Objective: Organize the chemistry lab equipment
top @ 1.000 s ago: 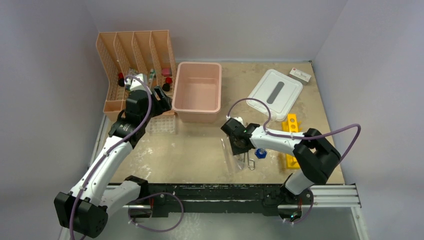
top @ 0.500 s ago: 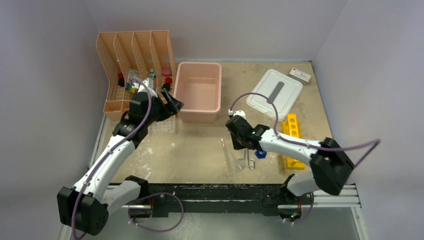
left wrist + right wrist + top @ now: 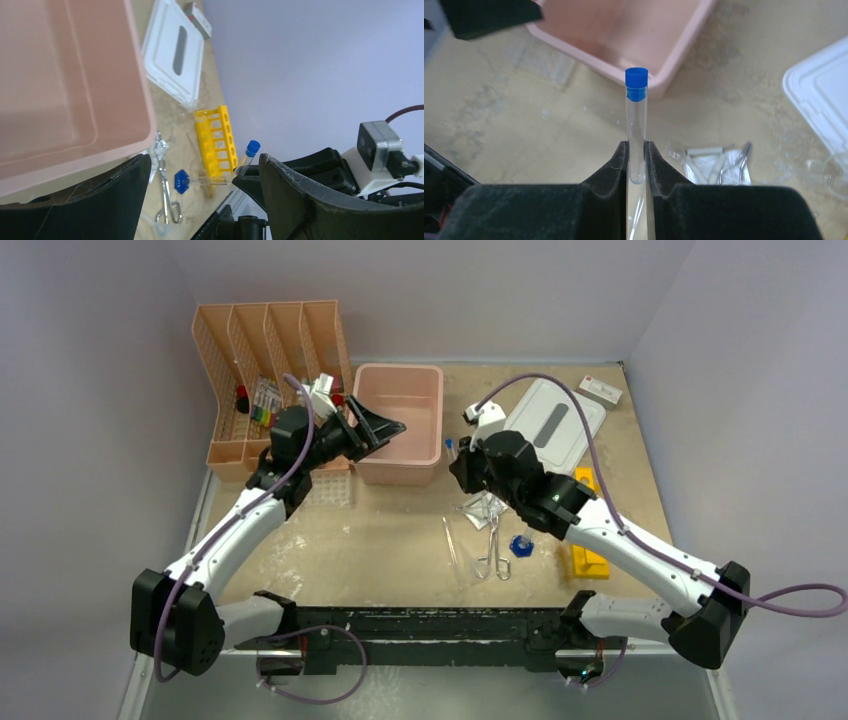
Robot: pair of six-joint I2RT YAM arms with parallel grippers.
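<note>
My right gripper (image 3: 636, 150) is shut on a clear blue-capped tube (image 3: 636, 120), which stands upright between the fingers, above the table just right of the pink bin (image 3: 398, 370). In the top view this gripper (image 3: 458, 465) is raised. On the table below lie metal forceps (image 3: 492, 545), a small clear bag (image 3: 483, 508), thin clear rods (image 3: 450, 540), a blue hexagonal piece (image 3: 521, 545) and a yellow holed rack (image 3: 585, 525). My left gripper (image 3: 385, 428) hangs open and holds nothing over the bin's left rim. A clear multi-hole tray (image 3: 325, 488) lies under the left arm.
A peach slotted organizer (image 3: 260, 350) with small items stands at the back left. The bin's white lid (image 3: 550, 425) lies at the back right, with a small white box (image 3: 601, 390) beyond it. Both grippers are close together by the bin.
My right gripper closed on the tube down by the forceps and lifted it up and back toward the bin. The left gripper swung right from the organizer to over the bin and opened wider.
</note>
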